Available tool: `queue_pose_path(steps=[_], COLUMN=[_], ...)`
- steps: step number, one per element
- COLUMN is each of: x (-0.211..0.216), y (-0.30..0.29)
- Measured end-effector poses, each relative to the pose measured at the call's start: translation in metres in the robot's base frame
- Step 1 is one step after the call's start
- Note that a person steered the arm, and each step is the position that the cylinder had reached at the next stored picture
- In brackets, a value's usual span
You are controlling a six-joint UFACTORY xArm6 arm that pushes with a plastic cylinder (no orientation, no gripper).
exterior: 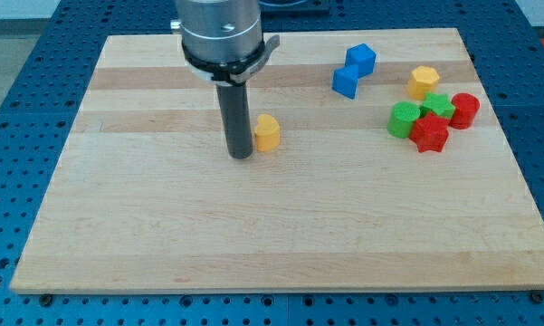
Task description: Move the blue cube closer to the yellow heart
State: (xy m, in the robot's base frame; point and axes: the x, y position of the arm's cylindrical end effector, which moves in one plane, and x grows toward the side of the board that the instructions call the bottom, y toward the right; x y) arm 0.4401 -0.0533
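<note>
You had no gripper to open or close on this rig, only the rod. Your tip point(241, 156) rested on the wooden board point(163, 244) left of centre in the frame, just beside the left flank of a small yellow block point(267, 132); I could not tell whether they touched.

Which yellow piece was the heart could be settled from this view: the one by your tip, which looked rounded on top; a second yellow block point(424, 81) sat at upper right, above a tight cluster of a green block point(403, 119), a second green block point(437, 105), a red block point(429, 133) and a second red block point(464, 110).

Two blue pieces lay in the upper middle-right, touching or nearly so: an upper blue cube point(361, 59) and a lower blue block point(347, 81). Both were well apart from your tip.

Judgement: the push had not started. To do it well, you needed to lift nothing and simply route the tip round the near yellow block without nudging it, then come up on the far side of the chosen blue cube from its target. Since the left yellow block was the heart, that meant approaching from the upper right and pushing down-left through the cube's centre. An off-centre contact would likely spin the cube or drag its blue neighbour along, so slow travel was advisable.
</note>
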Motion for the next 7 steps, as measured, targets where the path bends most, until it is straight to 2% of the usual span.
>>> queue_pose_path(steps=[3, 4, 5, 7], x=[-0.02, -0.019, -0.036, -0.134], y=[0.036, 0.027, -0.019, -0.025])
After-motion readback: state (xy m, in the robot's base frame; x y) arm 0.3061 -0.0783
